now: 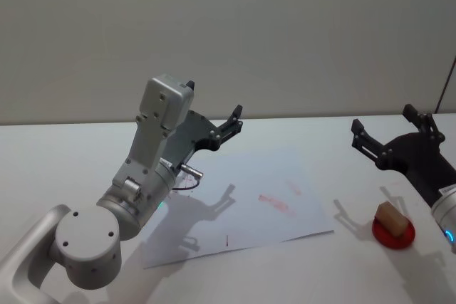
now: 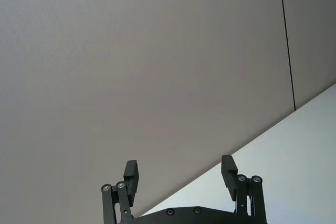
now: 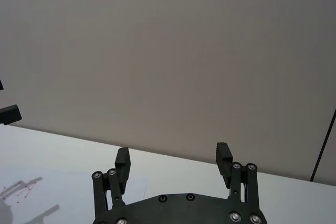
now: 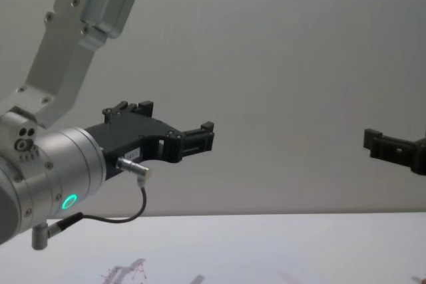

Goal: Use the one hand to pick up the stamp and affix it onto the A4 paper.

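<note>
Stamp, head view: we found the stamp (image 1: pixel 394 218) standing on a round red pad (image 1: pixel 393 237) on the white bench (image 1: pixel 71 147), to the right of the A4 paper (image 1: pixel 235 211) and clear of its edge.
A4 paper, head view: it lay flat mid-bench, with reddish marks (image 1: pixel 275 203) on its right half and bare white toward the near edge.
Right jaws, head view: they hung open and empty in the air, above the stamp and just beyond it, so we judged the pick-up not yet begun.
Left jaws, head view: they were raised over the paper's far left part, aimed at the wall; we took that arm as idle.
Left wrist view: the two fingertips (image 2: pixel 131 171) stood well apart with nothing between them.
Right wrist view: the fingertips (image 3: pixel 122 157) also stood apart, holding nothing; part of the paper with red marks was in sight.
Chest view: the left jaws reached in from the left, high above the bench; the right jaws showed at the right edge at about the same height.
Doing the step well: we reckoned the right jaws needed tipping downward, centring over the block and closing squarely across two opposite sides, high enough to miss the red pad.
Watch for: we thought a skewed grip could tilt the stamp's face and smear the print; a straight lift should keep the pad from dragging.
</note>
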You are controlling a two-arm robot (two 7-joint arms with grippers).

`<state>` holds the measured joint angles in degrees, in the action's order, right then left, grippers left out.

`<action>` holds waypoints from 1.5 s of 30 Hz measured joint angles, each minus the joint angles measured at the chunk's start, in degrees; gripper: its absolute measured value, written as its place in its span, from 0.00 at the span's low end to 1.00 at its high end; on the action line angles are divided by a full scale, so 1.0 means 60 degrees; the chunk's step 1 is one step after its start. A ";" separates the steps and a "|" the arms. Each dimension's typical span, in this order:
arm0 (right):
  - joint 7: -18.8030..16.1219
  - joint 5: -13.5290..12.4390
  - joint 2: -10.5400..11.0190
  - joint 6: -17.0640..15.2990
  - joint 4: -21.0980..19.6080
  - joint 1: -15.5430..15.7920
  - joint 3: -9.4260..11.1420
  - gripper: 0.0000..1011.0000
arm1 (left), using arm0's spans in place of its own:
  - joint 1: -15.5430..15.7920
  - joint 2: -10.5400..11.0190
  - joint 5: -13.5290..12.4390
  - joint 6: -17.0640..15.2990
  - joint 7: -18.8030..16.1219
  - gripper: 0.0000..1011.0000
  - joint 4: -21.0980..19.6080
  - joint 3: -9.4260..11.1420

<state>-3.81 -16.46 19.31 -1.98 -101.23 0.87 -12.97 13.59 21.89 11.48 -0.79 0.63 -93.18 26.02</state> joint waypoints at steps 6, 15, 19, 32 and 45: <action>0.0000 0.0000 0.0001 0.0005 -0.0001 -0.0001 0.0001 0.99 | 0.0000 0.0000 0.0000 0.0000 0.0000 0.99 0.0000 0.0000; -0.0001 0.0000 0.0005 0.0005 -0.0001 -0.0004 0.0006 0.99 | 0.0000 -0.0001 0.0000 0.0000 0.0000 0.99 0.0000 0.0000; -0.0003 0.0000 0.0005 0.0005 -0.0001 -0.0004 0.0006 0.99 | 0.0000 0.0000 0.0000 0.0000 0.0000 0.99 0.0000 0.0000; -0.0001 -0.0039 0.0063 0.0010 -0.0036 0.0057 0.0042 0.99 | 0.0000 0.0000 -0.0001 0.0000 0.0000 0.99 0.0000 0.0000; 0.0728 -0.1167 0.1304 0.0387 -0.1179 0.1995 0.0785 0.99 | 0.0000 0.0000 -0.0001 0.0000 0.0000 0.99 0.0000 0.0000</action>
<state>0.56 -23.46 27.13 0.35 -108.30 12.83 -8.26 13.59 21.89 11.48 -0.79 0.63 -93.18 26.03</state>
